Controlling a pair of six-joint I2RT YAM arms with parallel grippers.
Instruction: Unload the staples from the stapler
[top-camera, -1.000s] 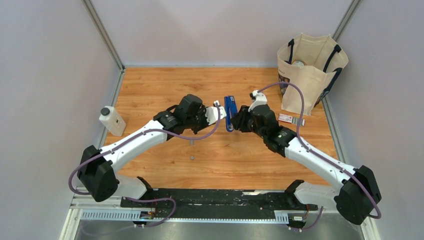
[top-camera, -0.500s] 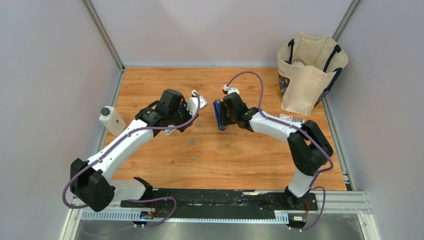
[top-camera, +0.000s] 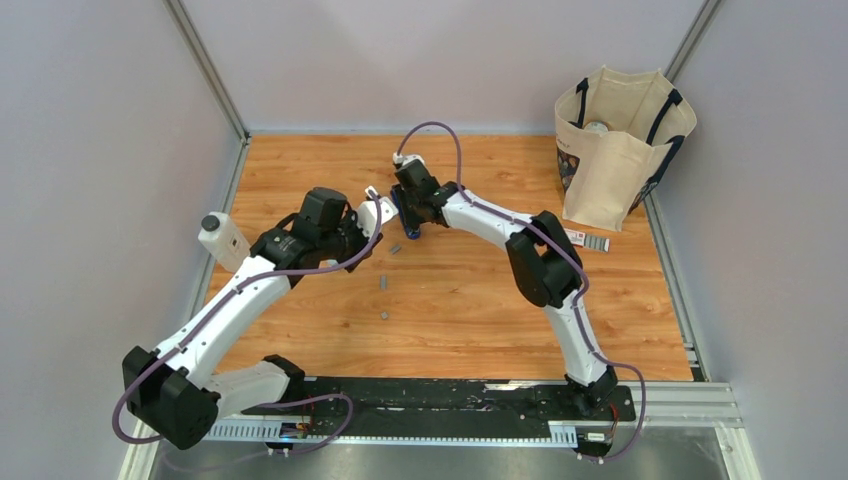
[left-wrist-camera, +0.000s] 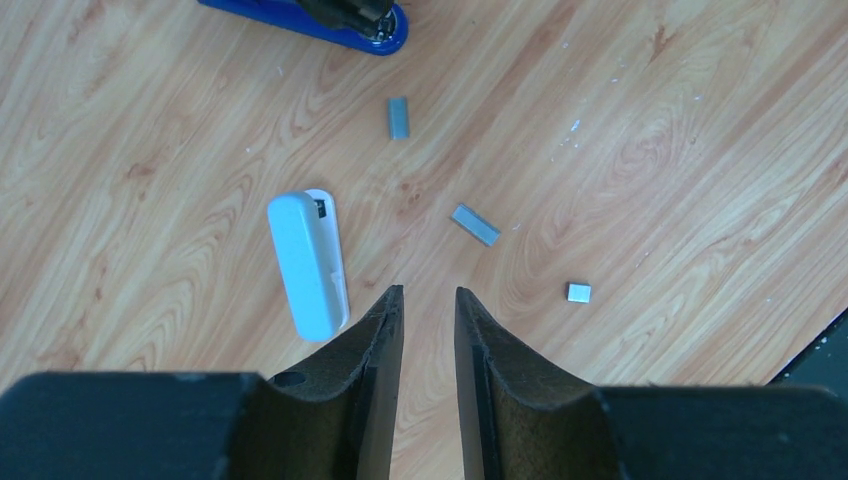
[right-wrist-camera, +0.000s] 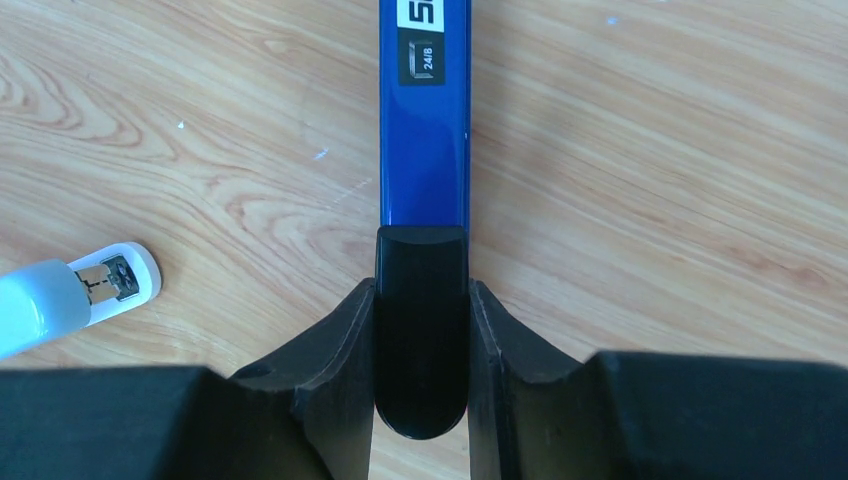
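Holding the stapler (right-wrist-camera: 424, 150) in my right hand (right-wrist-camera: 421, 292), fingers clamped on either side of its black rear end, blue body pointing away, low over the worktop (right-wrist-camera: 650, 150), far-centre; can't tell if it touches. I judge it light and rigid, and the glossy blue shell is likely slippery, so the black tail is the better hold. Left hand (left-wrist-camera: 428, 295) is empty, fingers a narrow gap apart, hovering above the staples (left-wrist-camera: 475, 224): three short grey strips lying loose near a small light-blue stapler (left-wrist-camera: 308, 263). Strips look feather-light, brittle and flat on the wood, awkward to pinch. Readable: "24/8" on the stapler's black label; black print on white above is cut off, starts like a 5.
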